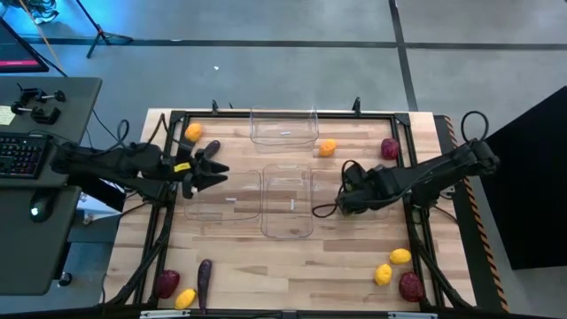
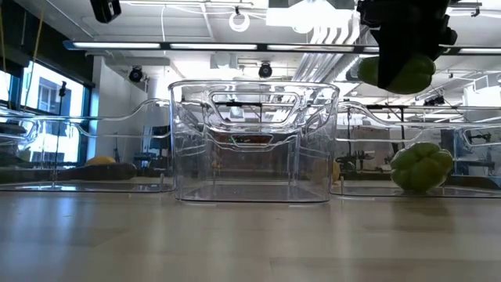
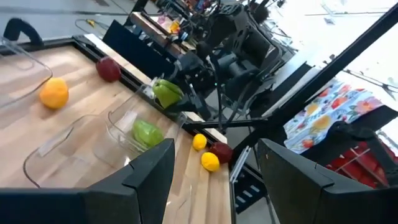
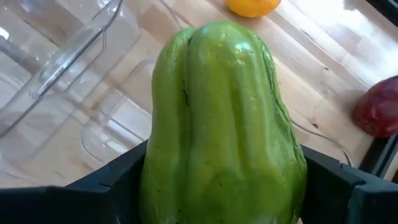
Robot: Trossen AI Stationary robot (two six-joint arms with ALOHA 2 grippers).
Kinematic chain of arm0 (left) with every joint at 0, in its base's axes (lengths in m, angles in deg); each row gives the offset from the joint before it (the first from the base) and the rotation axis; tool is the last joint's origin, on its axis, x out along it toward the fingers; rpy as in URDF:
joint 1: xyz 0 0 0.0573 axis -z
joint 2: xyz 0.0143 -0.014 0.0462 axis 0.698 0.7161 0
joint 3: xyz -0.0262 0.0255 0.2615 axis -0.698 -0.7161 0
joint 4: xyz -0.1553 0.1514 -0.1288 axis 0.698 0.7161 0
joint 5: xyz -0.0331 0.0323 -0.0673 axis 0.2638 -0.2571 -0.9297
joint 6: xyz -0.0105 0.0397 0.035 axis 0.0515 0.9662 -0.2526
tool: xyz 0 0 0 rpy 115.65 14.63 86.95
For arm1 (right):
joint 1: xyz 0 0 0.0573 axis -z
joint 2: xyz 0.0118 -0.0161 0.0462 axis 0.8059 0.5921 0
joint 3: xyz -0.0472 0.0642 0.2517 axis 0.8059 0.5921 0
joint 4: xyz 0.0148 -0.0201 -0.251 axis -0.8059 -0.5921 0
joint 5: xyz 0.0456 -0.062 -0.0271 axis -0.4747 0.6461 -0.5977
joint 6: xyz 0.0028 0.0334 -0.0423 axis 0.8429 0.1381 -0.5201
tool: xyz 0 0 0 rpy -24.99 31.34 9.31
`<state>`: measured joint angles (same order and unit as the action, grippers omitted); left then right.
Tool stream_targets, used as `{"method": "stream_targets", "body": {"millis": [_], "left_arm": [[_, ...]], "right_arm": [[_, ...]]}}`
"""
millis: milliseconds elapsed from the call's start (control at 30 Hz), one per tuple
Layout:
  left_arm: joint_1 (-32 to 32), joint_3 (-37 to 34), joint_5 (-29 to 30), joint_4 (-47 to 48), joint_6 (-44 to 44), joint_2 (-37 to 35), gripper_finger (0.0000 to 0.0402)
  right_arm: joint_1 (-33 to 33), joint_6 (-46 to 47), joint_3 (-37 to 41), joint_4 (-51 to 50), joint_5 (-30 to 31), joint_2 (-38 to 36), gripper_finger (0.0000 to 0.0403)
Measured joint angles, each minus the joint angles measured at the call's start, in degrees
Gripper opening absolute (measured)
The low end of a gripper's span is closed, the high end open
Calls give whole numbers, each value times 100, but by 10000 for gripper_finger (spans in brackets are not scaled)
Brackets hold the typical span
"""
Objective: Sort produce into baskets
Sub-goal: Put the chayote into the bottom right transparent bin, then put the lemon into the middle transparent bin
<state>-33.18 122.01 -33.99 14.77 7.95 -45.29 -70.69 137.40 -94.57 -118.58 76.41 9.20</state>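
Note:
My right gripper [image 1: 344,195] is shut on a green ridged piece [image 4: 221,118], held in the air right of the centre bin [image 2: 254,141]; it also shows in the low view [image 2: 399,70] and the left wrist view [image 3: 165,93]. A second green ridged piece [image 2: 421,166] rests on the floor of the right-hand bin [image 3: 118,127], below the held one. My left gripper [image 1: 217,170] hovers open and empty over the left bin [image 1: 221,202]. Oranges [image 1: 328,147] [image 1: 192,132], lemons [image 1: 400,256], dark red pieces [image 1: 390,148] and an eggplant [image 1: 205,282] lie on the table. My right gripper pinches the green ridged piece between its two fingers, one on each of two opposite sides [image 4: 155,180]. In the low view the gripper comes from above and the piece hangs below it [image 2: 401,78], lifted clear above the right-hand bin.
A fourth clear bin [image 1: 283,127] stands at the far edge. More produce lies at the near corners: a dark red piece [image 1: 166,282] and a lemon [image 1: 185,298] at the left, a lemon [image 1: 383,275] and a dark red piece [image 1: 409,285] at the right. A black frame [image 1: 403,133] borders the tabletop.

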Motion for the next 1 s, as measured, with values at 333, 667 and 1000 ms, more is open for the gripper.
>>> {"method": "stream_targets", "body": {"millis": [333,667,1000], "left_arm": [[0,-91,-7,-96,-66,73,218],[0,-91,-7,-92,-9,64,218],[0,-91,32,-81,189,90,218]], "right_arm": [[461,-105,2,141,-209,13,363],[580,-411,-365,515,164,-328,372],[-149,390,-793,592,-1101,-664,371]]}}
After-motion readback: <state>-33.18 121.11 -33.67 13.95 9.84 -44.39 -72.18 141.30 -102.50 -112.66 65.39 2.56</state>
